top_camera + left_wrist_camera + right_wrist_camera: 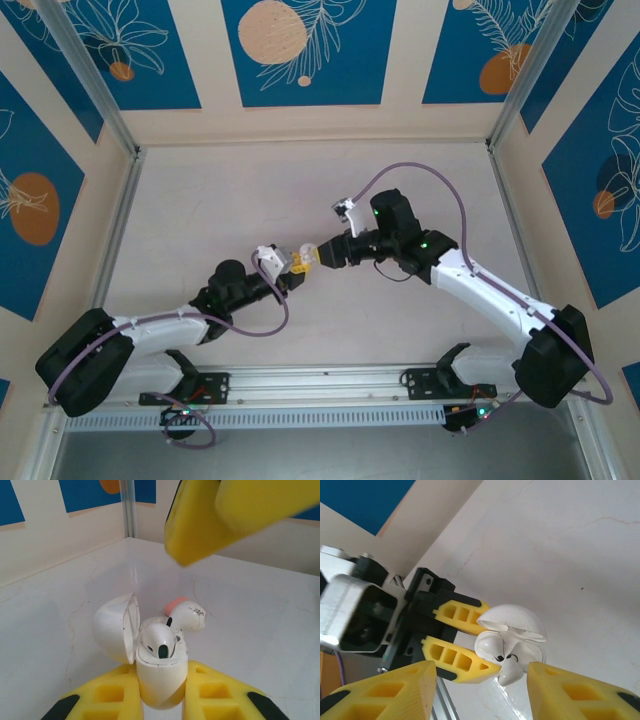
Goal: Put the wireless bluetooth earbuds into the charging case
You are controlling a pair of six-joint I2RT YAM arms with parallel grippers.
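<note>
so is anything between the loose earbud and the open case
Nothing visible does: the lid is swung open, the seated earbud fills only its own slot, and the loose earbud lies beside the case rim.

One earbud (160,642) sits in the case (161,682), another earbud (186,616) just behind.

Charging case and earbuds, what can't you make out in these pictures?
- Left wrist view: second earbud partly behind the charging case; seated or loose, unclear.
- Top external view: case too small, masked between left gripper and right gripper.
- Right wrist view: right gripper's fingers cut off by the bottom edge.
</note>
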